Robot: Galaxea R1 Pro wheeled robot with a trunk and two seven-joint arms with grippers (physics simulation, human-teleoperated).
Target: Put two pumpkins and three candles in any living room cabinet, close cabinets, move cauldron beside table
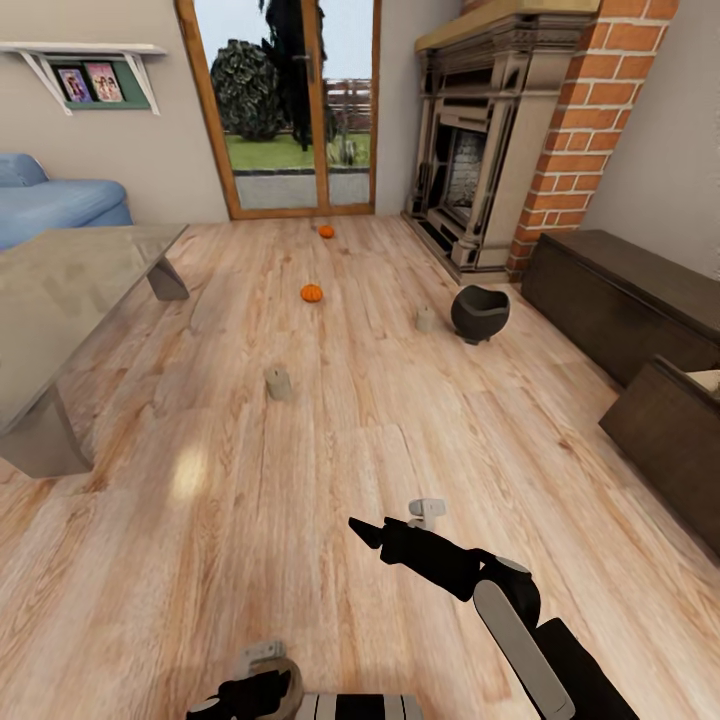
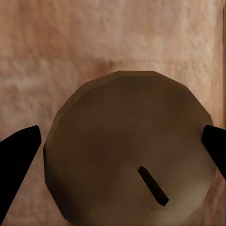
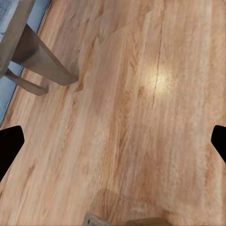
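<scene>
My left gripper is low by my base, shut on a tan candle whose top and wick sit between the black fingers. My right gripper hangs open over bare floor, holding nothing. Two more candles stand on the floor, one ahead at the middle and one beside the black cauldron. An orange pumpkin lies farther ahead and another pumpkin lies near the glass door. The dark-brown cabinet runs along the right wall, with one drawer pulled out.
A glass-topped table stands at the left, its leg in the right wrist view. A blue sofa is behind it. The fireplace and brick column stand at the back right, the glass door at the back.
</scene>
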